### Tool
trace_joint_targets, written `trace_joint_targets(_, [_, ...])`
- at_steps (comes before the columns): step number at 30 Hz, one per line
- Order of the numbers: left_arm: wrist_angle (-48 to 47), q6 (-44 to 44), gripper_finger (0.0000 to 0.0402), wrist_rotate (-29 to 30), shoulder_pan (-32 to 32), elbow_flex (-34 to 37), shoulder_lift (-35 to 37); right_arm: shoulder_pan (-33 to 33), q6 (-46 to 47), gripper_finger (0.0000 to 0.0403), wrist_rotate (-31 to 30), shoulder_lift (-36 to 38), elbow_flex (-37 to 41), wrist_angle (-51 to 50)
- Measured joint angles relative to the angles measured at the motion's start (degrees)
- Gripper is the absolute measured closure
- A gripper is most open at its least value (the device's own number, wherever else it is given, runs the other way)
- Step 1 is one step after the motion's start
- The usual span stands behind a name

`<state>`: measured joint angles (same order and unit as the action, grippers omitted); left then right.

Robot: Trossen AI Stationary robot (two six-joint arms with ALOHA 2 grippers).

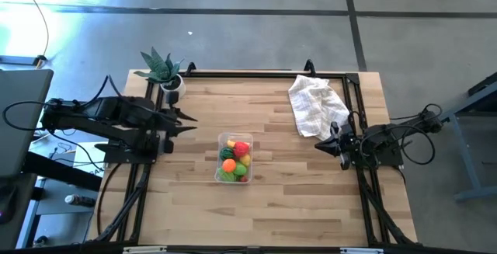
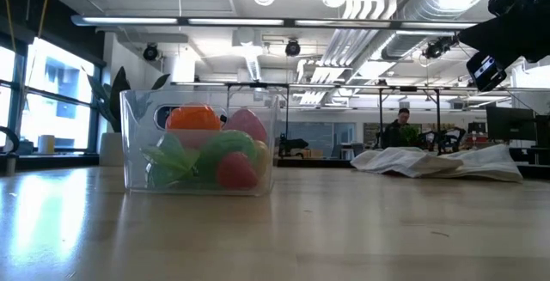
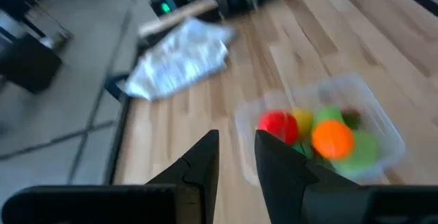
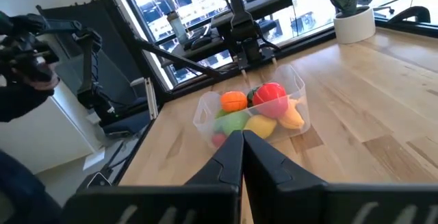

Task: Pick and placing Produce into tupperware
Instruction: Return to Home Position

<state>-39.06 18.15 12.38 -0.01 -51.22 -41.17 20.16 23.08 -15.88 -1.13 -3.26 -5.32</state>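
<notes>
The clear tupperware stands on its base in the middle of the wooden table. It holds the produce: an orange, a red piece, yellow pieces and green ones. My left gripper hovers to the tub's left, a little toward the far edge. It is slightly open with nothing between its fingers and points at the tub. My right gripper waits near the table's right side. It is shut and holds nothing, and it faces the tub.
A crumpled white cloth lies at the far right of the table. A potted green plant stands at the far left corner. Bare wood stretches along the near edge. A person sits far back in the room.
</notes>
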Motion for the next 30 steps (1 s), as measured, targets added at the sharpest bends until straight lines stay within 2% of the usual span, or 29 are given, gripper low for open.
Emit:
trace_joint_targets(11, [13.1, -1.8, 0.0316, -0.5, 0.0, 0.0, -0.1, 0.0, 0.4, 0.0403, 0.0, 0.0, 0.0, 0.0])
trace_joint_targets(14, [18.9, 0.5, 0.0316, -6.7, 0.0, -0.4, 0.4, 0.0, 0.4, 0.0403, 0.0, 0.0, 0.0, 0.0])
trace_joint_targets(16, [19.4, 2.7, 0.0316, -11.8, 0.0, -2.0, 1.3, 0.0, 0.4, 0.0403, 0.0, 0.0, 0.0, 0.0])
trace_joint_targets(18, [18.4, 3.9, 0.0316, -14.1, -0.1, -4.4, 2.8, 0.0, 0.5, 0.0403, 0.0, 0.0, 0.0, 0.0])
trace_joint_targets(24, [12.8, 4.6, 0.0316, -14.5, 0.0, -7.0, 13.9, 0.0, 0.5, 0.0403, 0.0, 0.0, 0.0, 0.0])
trace_joint_targets(30, [10.4, 3.9, 0.0316, -12.8, 0.0, -3.6, 28.5, 0.0, 0.5, 0.0403, 0.0, 0.0, 0.0, -0.1])
